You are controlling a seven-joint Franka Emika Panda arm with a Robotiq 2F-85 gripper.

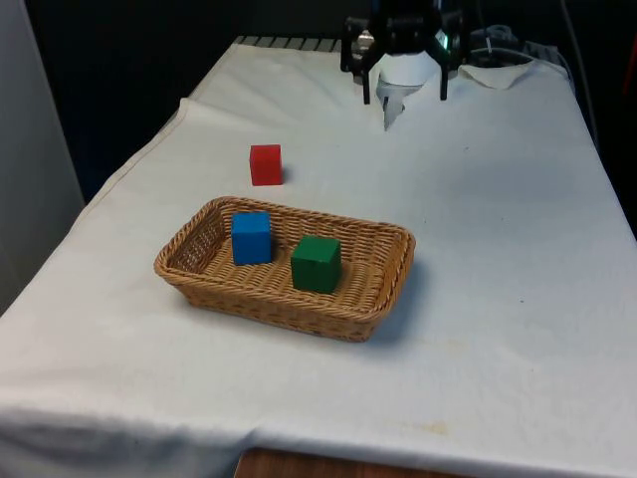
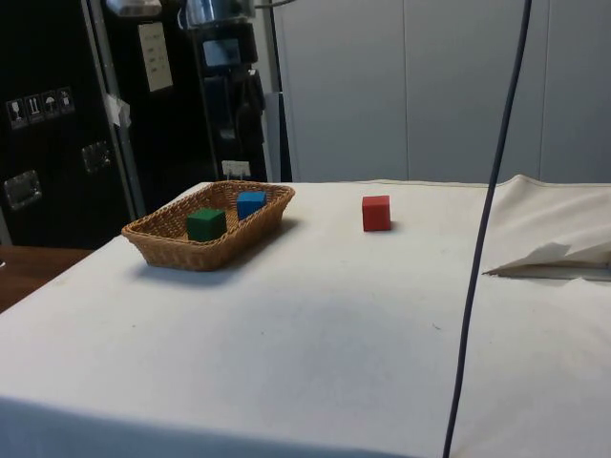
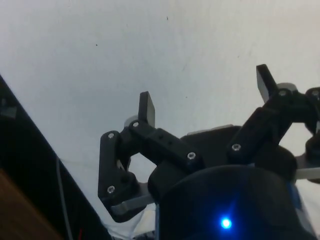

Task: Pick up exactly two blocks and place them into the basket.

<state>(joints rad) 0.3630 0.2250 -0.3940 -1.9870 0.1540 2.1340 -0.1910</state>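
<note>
Already the blue wooden cube (image 1: pixel 252 237) and green wooden cube (image 1: pixel 317 263) are sitting inside the woven wicker basket (image 1: pixel 370 310). The black gripper (image 1: pixel 405 93) is hovering with fingers apart, empty; adding the red wooden cube (image 1: pixel 265 164) would overshoot the count.

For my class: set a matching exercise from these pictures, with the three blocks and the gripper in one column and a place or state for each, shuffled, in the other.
Things:
1. blue block
2. green block
3. red block
4. gripper

Places or states:
A. on the cloth, outside the basket
B. in the basket, nearer the front view's right
C. open, holding nothing, above the table
D. in the basket, nearer the front view's left

Pairs: 1-D, 2-B, 3-A, 4-C
</note>
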